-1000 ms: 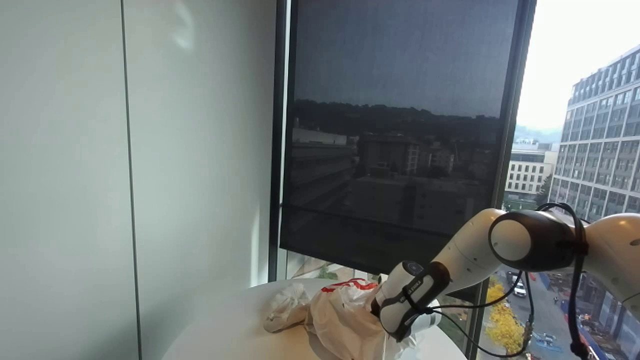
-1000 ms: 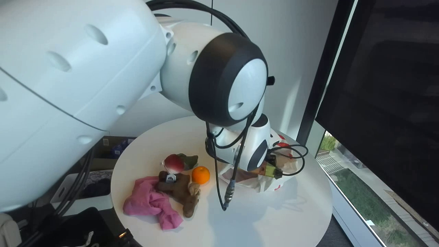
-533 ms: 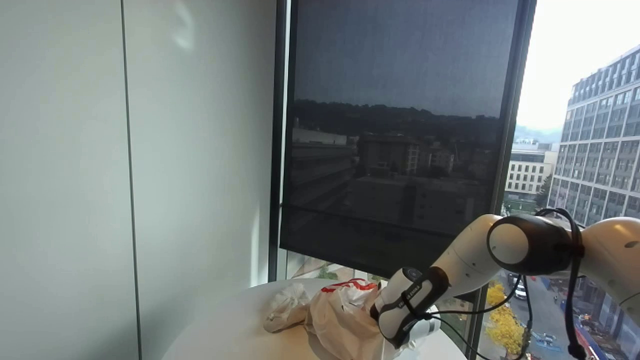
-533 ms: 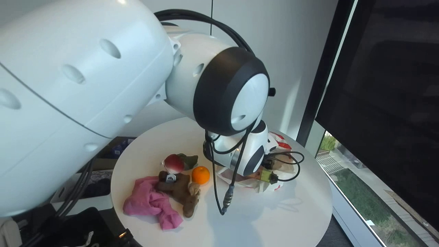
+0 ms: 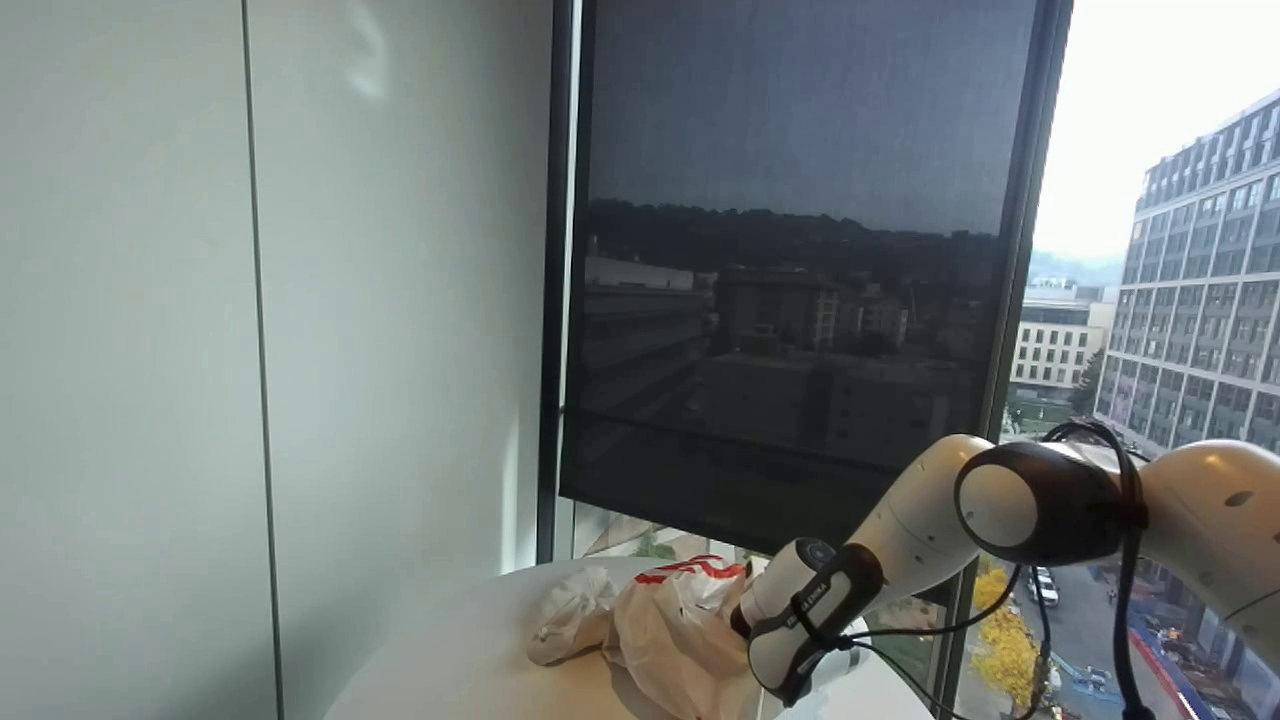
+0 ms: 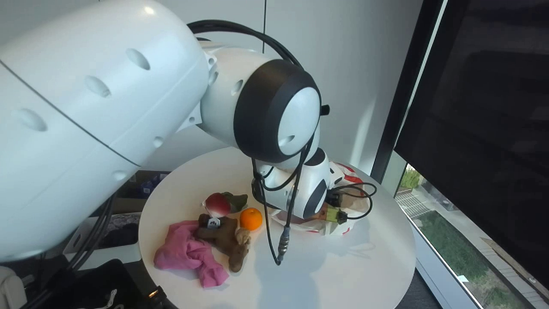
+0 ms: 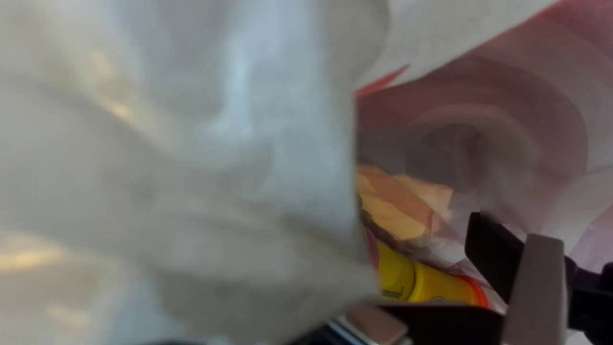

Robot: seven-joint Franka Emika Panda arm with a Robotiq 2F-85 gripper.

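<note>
A white plastic bag with red print lies on the round white table, in both exterior views (image 5: 680, 640) (image 6: 358, 208). My gripper (image 7: 452, 302) is at the bag's mouth; in both exterior views its fingers are hidden by the bag and the arm. In the wrist view the bag (image 7: 215, 167) fills most of the picture, blurred and close. My two fingers stand apart low at the right. Inside the bag, a yellow cylindrical thing (image 7: 431, 282) with a red-orange end lies behind the gap between the fingers. An orange-tan piece (image 7: 407, 206) lies above it. I see nothing clearly gripped.
On the table (image 6: 364, 274) lie an orange (image 6: 251, 219), a red-and-white round thing (image 6: 218, 204), a green soft item (image 6: 236, 201), a brown plush toy (image 6: 225, 240) and a pink cloth (image 6: 186, 253). A crumpled bundle (image 5: 575, 615) lies beside the bag. Cables (image 6: 284, 240) hang from the arm.
The arm first sank, then shifted a little to the left in both exterior views. The bag has shifted slightly left with it. The other table objects have not moved.
</note>
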